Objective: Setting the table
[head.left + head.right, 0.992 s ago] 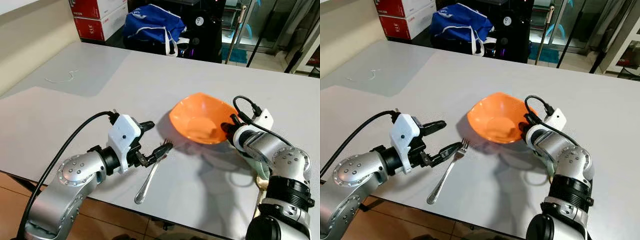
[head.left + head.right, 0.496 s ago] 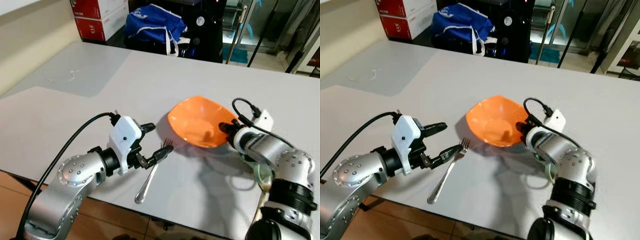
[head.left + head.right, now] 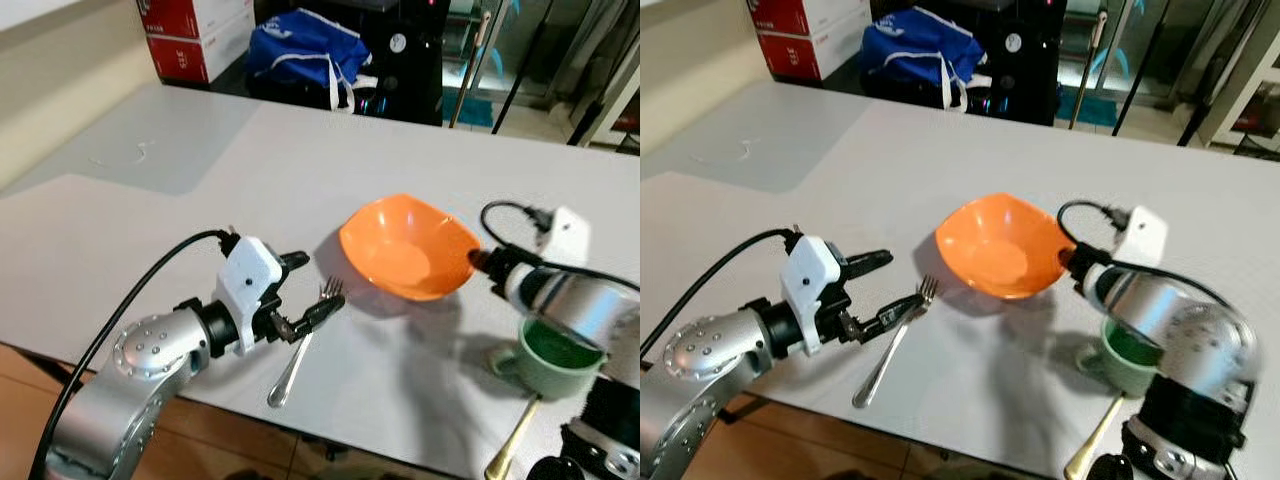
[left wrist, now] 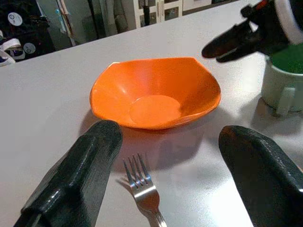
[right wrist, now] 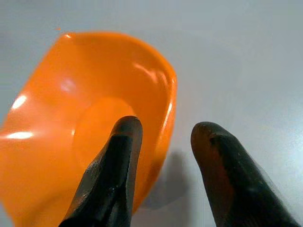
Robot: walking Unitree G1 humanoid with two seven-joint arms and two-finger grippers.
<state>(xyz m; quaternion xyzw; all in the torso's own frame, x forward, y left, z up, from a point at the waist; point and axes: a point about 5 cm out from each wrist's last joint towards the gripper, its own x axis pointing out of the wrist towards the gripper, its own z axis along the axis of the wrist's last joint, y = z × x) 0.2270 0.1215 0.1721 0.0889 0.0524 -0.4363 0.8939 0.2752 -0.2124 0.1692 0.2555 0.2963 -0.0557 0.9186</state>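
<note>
We take the orange bowl (image 3: 408, 247) as our landmark; it sits upright on the grey desk (image 3: 250, 170), about midway between our two arms.

Our left end effector (image 3: 305, 288) is on the near-left side of the bowl, hovering low over the desk with its fingers (image 4: 90, 170) spread wide and holding nothing. Between those fingers lies the fork (image 3: 301, 347), flat on the desk, its tines pointing toward the bowl and stopping short of the rim, its handle running back toward the desk's near edge. In the left wrist view the fork's head sits in the gap with neither finger touching it.

Our right end effector (image 5: 163, 142) is at the bowl's right rim. Its fingers are parted by a narrow gap and straddle the rim, one over the inside of the bowl and one outside; we cannot tell whether either finger touches the rim.

On the near-right of the bowl, just beside it and apart from it, stands a pale green cup (image 3: 545, 355), upright, with a dark green inside. A gold-coloured spoon (image 3: 511, 443) lies nearer still to the desk's edge, touching the cup.

Beyond the desk's far edge from the bowl we see a blue bag (image 3: 300, 50) and red and white boxes (image 3: 192, 35).
</note>
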